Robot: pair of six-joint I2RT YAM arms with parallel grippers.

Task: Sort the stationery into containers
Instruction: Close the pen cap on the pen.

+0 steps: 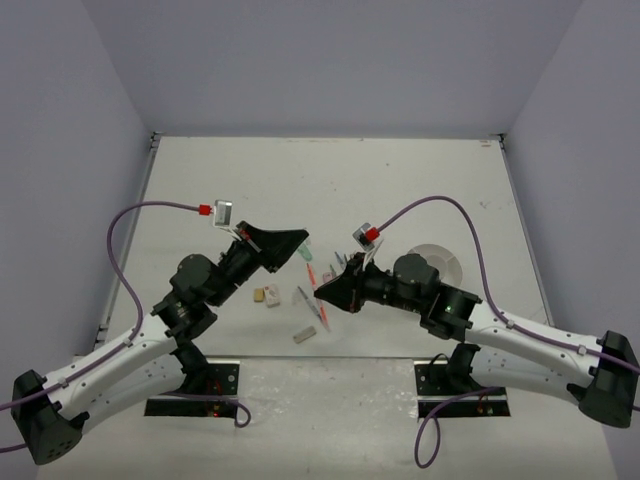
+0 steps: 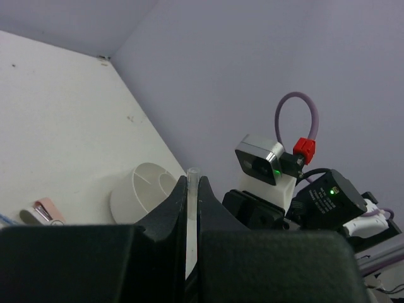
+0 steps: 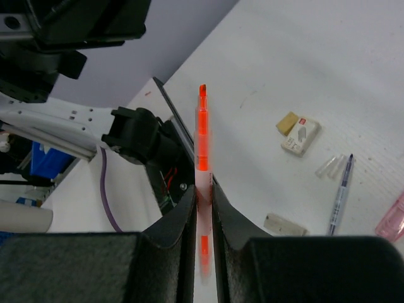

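Left hand (image 2: 194, 184): clenched on a thin clear-barrelled pen (image 2: 192, 214). The pen runs lengthwise between the fingers and pokes out just past their tips.

Right hand (image 3: 202, 197): clenched on a slim orange marker with a clear barrel (image 3: 202, 136). It lies across the fingers, ends sticking out on both sides. Both hands are held off the white bench (image 1: 400, 180).

Governing relation: the round white plastic organizer with inner dividers (image 2: 146, 189) lies ahead of the left hand and lower than the pen's tip, a little to the left in the wrist view. Seen from above, it stands right of centre, close behind the right arm's wrist. The right arm is therefore nearer, yet its hand points away, toward the middle of the bench. In my judgement the left hand is the better aimed. Its pen would need tipping end-down to enter a compartment.

Loose stationery lies between the hands:
- a small tan block (image 3: 288, 123), with a white block (image 3: 302, 137) just beside it
- a thin blue pen (image 3: 341, 192)
- a flat grey block (image 3: 285, 224)
- a pink piece (image 3: 392, 218)

Plain lilac walls (image 1: 330, 60) enclose the bench on three sides.
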